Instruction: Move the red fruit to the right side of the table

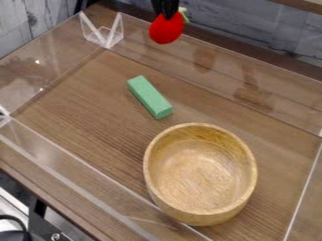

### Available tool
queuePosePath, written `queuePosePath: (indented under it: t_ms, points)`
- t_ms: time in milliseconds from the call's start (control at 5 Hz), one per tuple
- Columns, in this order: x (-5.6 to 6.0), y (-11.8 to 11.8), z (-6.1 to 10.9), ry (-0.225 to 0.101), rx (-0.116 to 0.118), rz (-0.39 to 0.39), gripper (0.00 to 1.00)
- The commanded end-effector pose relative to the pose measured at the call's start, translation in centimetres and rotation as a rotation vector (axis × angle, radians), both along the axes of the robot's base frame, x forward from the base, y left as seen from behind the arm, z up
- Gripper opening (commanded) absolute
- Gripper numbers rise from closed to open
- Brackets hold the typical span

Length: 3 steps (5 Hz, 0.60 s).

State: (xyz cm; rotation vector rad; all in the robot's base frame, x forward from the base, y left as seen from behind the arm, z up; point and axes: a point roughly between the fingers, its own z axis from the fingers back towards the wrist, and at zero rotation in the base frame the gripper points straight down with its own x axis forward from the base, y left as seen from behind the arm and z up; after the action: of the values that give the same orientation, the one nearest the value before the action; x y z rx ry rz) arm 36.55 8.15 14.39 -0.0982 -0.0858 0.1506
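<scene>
1. End effector: The gripper was closed on the red fruit, gripping it from above. The fingers were dark and narrow, and only their lower part showed at the far edge of the view.
2. Task item: The red fruit was located at the far side of the scene, near the middle between left and right. It hung below the fingertips, with its rounded red surface facing the camera. The clearance between its underside and the table could not be determined from this view.
3. Green block: The green rectangular block lay flat on the table, nearer than the fruit and slightly to its left. It was set at a slant, its far end pointing to the left. The block and the fruit were well apart.
4. Bowl: The wooden bowl stood upright at the near side, to the right of the block and apart from it. No contents were visible inside its rim.
5. Work surface: The table had a brown wood-grain top. A clear plastic piece was positioned at the far left, to the left of the fruit and apart from it.
</scene>
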Motion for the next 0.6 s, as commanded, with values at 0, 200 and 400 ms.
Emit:
queuePosePath:
  t_ms: [0, 200, 400]
  points:
    - [0.2, -1.8, 2.2, -0.072, 0.021, -0.014, 0.00]
    - [0.1, -5.4, 1.2, -0.069, 0.026, -0.042, 0.00]
    - [0.2, -8.4, 0.3, -0.066, 0.032, -0.047, 0.00]
